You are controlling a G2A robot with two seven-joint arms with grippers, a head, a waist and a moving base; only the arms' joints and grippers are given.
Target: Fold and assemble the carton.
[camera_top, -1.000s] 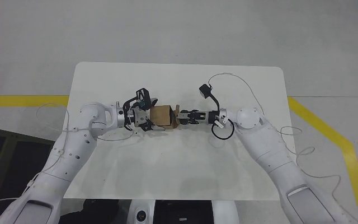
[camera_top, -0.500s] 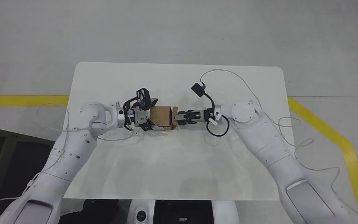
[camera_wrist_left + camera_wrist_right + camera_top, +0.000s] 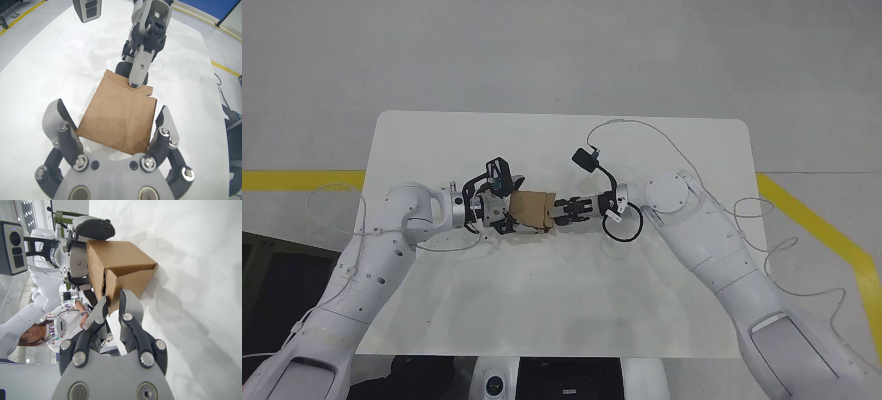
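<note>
On table (image 3: 542, 300): left jaws grip carton (image 3: 532, 208), right jaws pinch flap (image 3: 113, 291).

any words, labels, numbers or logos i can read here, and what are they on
None can be read.
carton: plain brown card, no print on the faces that show.
left gripper and right gripper: bare metal and black pads, no lettering.
table: plain white, no signs or marks.
</note>
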